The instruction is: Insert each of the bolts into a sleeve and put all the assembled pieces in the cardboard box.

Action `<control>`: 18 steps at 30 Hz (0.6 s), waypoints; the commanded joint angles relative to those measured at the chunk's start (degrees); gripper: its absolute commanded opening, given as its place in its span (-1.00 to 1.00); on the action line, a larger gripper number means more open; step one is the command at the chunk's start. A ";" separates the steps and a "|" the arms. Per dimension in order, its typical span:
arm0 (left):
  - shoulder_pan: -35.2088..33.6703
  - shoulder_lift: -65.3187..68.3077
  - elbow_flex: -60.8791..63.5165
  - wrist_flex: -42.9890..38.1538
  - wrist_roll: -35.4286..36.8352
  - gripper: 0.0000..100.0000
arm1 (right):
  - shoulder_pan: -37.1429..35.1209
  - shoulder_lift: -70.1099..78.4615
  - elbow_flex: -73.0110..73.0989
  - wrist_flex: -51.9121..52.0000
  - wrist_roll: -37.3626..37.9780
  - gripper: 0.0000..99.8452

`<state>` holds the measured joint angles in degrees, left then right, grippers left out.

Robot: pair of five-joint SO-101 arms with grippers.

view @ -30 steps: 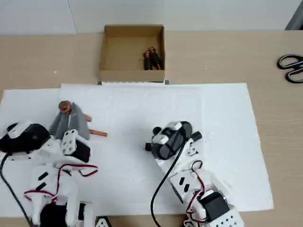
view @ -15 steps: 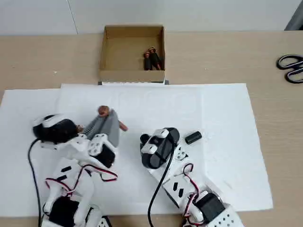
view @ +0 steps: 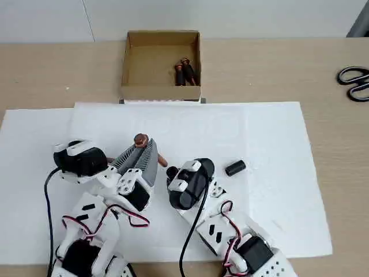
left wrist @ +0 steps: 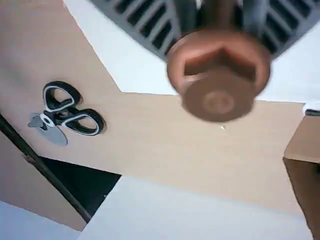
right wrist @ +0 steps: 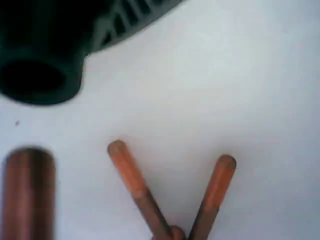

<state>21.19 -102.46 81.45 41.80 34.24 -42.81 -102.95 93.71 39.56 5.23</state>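
My left gripper (view: 140,145) is shut on a copper bolt (view: 140,139) and holds it head-up over the white paper. In the left wrist view its hex head (left wrist: 218,75) sits between the grey fingers (left wrist: 135,15). Just to its right, my right gripper (view: 172,172) is shut on a black sleeve (right wrist: 40,75). A thick copper shaft (right wrist: 27,195) and two thin orange-tipped rods (right wrist: 130,175) in a V lie close to that sleeve. A second black sleeve (view: 235,168) lies on the paper to the right. The cardboard box (view: 160,92) at the back holds assembled pieces (view: 185,72).
White paper (view: 271,138) covers the near half of the wooden table. Black scissors (view: 353,82) lie at the far right edge, also visible as scissors (left wrist: 65,112) in the left wrist view. A short copper piece (view: 162,160) shows between the two grippers.
My left gripper has carried the bolt to the right, up close to the right gripper. The right gripper has shifted left and slightly nearer, uncovering the loose black sleeve on the paper.
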 commanded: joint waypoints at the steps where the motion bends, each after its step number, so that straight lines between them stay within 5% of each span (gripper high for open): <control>1: 0.26 -0.44 0.40 -1.49 0.18 -0.99 | -0.31 -0.84 -3.78 -1.63 0.62 -1.00; 18: 3.34 -0.53 0.31 1.85 0.26 -0.99 | -0.31 -0.84 -4.22 -1.63 0.62 -1.00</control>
<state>24.35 -102.46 82.42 42.68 34.24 -42.90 -102.86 93.10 39.56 5.23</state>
